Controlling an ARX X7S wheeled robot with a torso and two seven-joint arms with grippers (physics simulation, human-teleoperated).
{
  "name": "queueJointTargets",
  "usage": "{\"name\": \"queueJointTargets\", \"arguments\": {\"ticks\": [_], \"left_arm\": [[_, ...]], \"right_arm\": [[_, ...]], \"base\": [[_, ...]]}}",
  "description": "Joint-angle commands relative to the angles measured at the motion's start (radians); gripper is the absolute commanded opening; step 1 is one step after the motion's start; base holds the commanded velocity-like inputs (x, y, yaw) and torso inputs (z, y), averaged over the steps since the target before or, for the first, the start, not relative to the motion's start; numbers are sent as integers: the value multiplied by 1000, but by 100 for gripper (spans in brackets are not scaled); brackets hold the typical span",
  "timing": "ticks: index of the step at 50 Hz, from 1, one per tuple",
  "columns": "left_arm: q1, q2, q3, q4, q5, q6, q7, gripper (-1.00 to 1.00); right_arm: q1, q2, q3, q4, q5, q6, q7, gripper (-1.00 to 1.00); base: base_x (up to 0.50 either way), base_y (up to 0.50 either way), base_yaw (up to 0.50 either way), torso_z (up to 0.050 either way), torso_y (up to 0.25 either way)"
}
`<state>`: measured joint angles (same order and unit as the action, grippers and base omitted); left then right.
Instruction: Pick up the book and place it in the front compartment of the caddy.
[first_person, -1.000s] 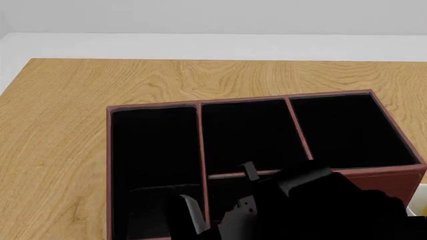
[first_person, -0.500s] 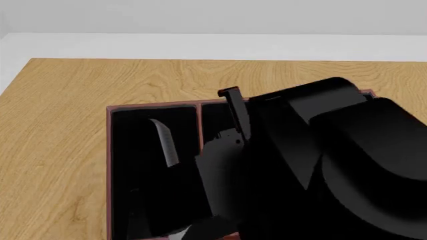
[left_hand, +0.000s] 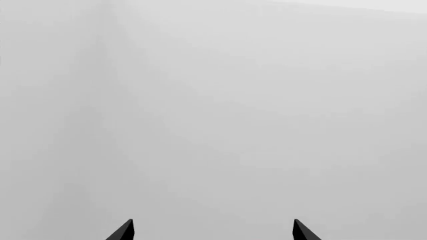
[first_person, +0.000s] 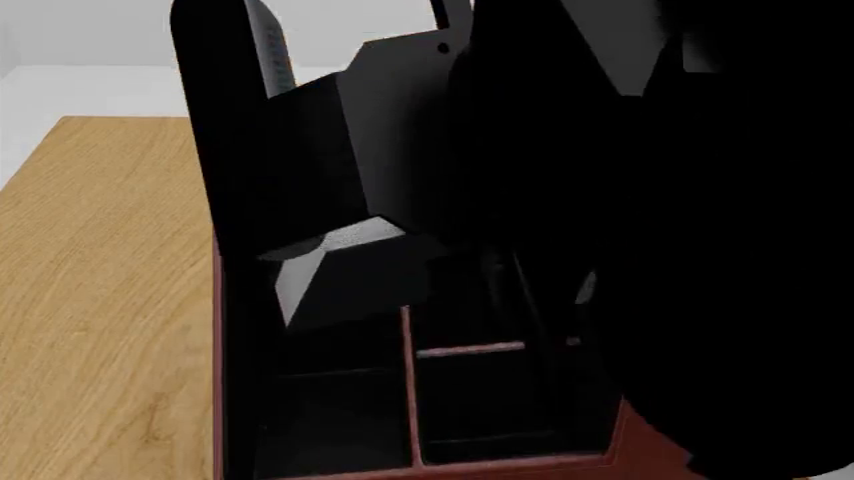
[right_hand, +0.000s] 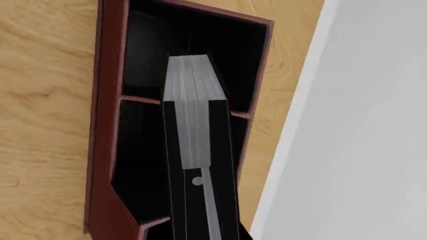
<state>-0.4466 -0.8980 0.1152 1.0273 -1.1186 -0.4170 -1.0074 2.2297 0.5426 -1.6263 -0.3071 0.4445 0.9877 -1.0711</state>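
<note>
My right gripper (right_hand: 195, 107) is shut on the book (right_hand: 192, 85), a thin black hardback whose white page edge faces the wrist camera. In the head view the book (first_person: 220, 140) stands upright, lifted high above the left part of the caddy (first_person: 219, 380). The caddy is a dark red-brown box with a black inside and red dividers; in the right wrist view the caddy (right_hand: 107, 130) lies below the book. My left gripper (left_hand: 212, 235) is open and empty, with only its two dark fingertips (left_hand: 123, 231) showing against plain grey.
The right arm (first_person: 641, 200) fills most of the head view and hides the caddy's right and back compartments. The wooden table (first_person: 94, 300) shows to the caddy's left. The table edge and pale floor (right_hand: 373, 125) lie beyond the caddy in the right wrist view.
My right arm has risen from low at the front of the caddy to high above it, carrying the book up; it now blocks most of the head view.
</note>
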Motion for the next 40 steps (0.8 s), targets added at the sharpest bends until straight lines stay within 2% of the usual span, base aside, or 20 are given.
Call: {"name": "queueJointTargets", "arguments": {"ticks": [1,8,20,40], "left_arm": [[2,-6,15,-10,14,20,4,100],[2,2,25,-23,30,25,16,100],[9,-32,16,6,3,42,-18,100],[15,-44,37,-14,26,76,-10,100]], "right_arm": [[37,-65,16,184,-106,-88,-27,-100],[26,-108,7,300,-138,-112,-32,-100],[7,-197,-18,474,-168,-105,-52,-100],[-60,-258,-86,571,-220,-102,-43,-100]], "base": [[0,0,0,0,0],[0,0,0,0,1],[0,0,0,0,1],[0,0,0,0,2]]}}
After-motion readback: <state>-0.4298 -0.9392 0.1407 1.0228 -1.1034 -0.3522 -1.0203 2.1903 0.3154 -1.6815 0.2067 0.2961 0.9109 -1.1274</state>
